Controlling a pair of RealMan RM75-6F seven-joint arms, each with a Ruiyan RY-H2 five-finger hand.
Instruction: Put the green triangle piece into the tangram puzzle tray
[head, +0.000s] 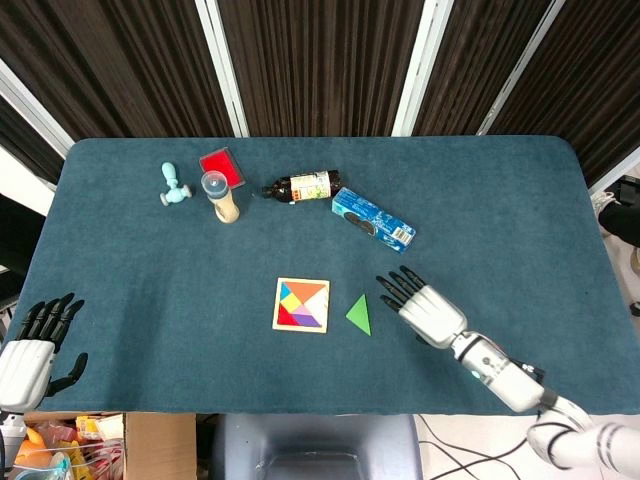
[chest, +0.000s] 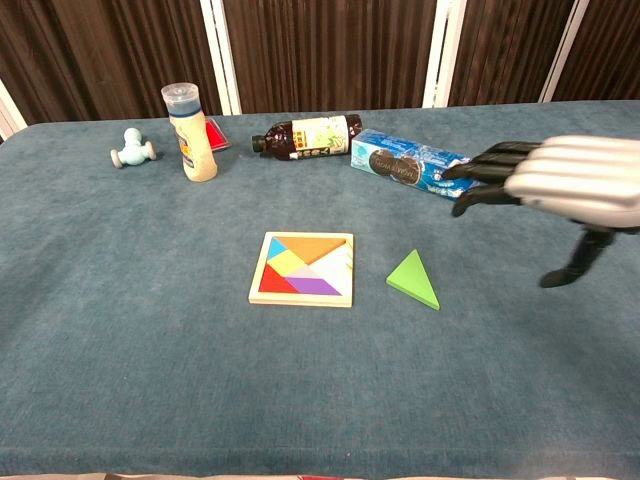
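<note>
Distance between the right hand (head: 428, 311) and the green triangle piece (head: 360, 314) is what the coming grasp turns on: the piece lies flat on the surface (head: 130, 270), just beyond the fingertips toward the left edge, with bare cloth between them. Its long axis runs roughly from the far edge to the near edge, slightly slanted, with the sharp tip pointing away from the robot. The fingers (head: 398, 284) are spread and hold nothing, palm down, aimed at the piece and the tangram puzzle tray (head: 301, 304). The tray sits just beside the piece on its far side from that hand, near the middle of the surface and toward the near edge; a pale gap shows at its right side where the piece would likely fit.

The left hand (head: 32, 342) sits off the near left corner, fingers apart and empty, well apart from everything, so the right hand is plainly the nearer one.

From the head camera the lateral gap between fingertips and piece is clear, but height is not. The chest camera shows the right hand (chest: 570, 180) held well above the surface, not touching it; the left hand is absent there.
</note>
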